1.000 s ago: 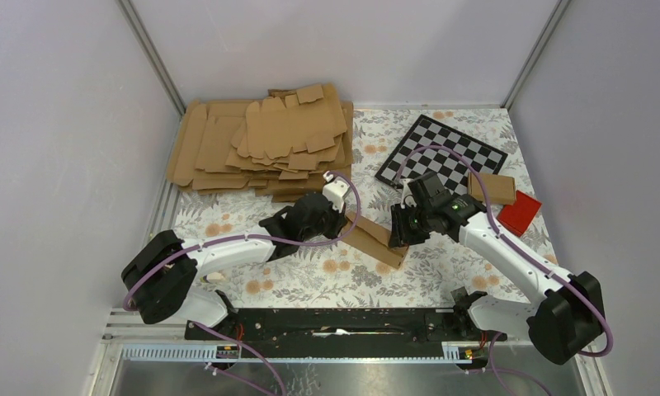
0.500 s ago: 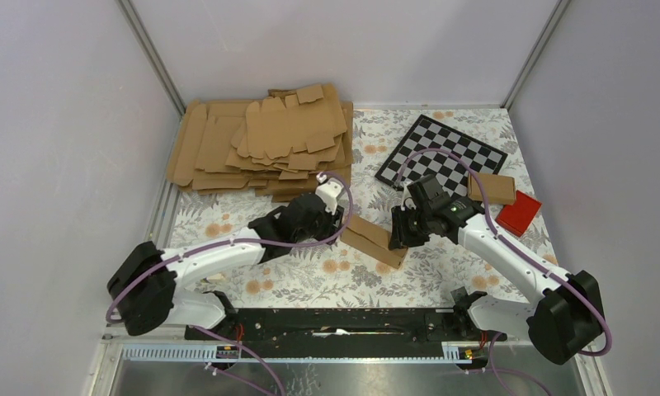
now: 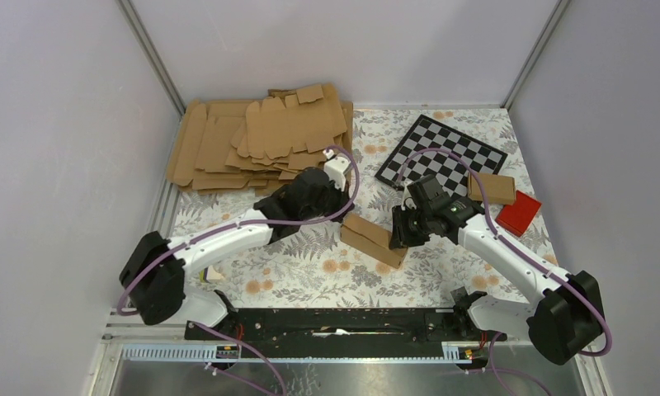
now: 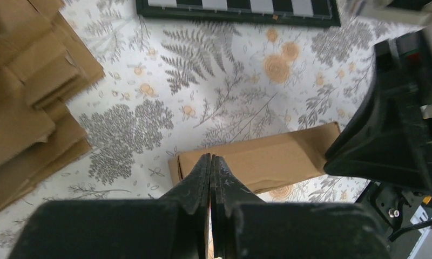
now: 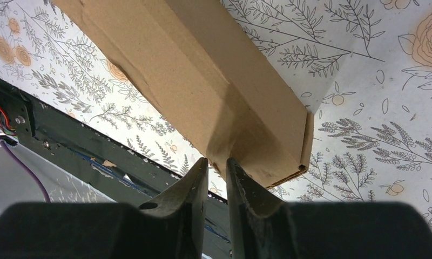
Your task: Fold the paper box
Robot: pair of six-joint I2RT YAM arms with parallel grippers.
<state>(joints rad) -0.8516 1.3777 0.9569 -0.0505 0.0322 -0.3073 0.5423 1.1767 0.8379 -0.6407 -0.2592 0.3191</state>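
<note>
Pale lilac walls (image 3: 343,49) enclose a floral-print tabletop (image 3: 302,276). The paper box (image 3: 374,240), a slim brown carton, lies around the middle, somewhat toward the near edge. The left jaws are together and empty near its left-edge end. The right jaws nearly meet at its other end; I cannot tell whether they clamp it.

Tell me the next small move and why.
Probably open the right end effector and lift away: the paper box looks folded into a slim carton lying flat on the table, the left end effector is shut, empty and off it; only the right seems to pinch its edge.
</note>
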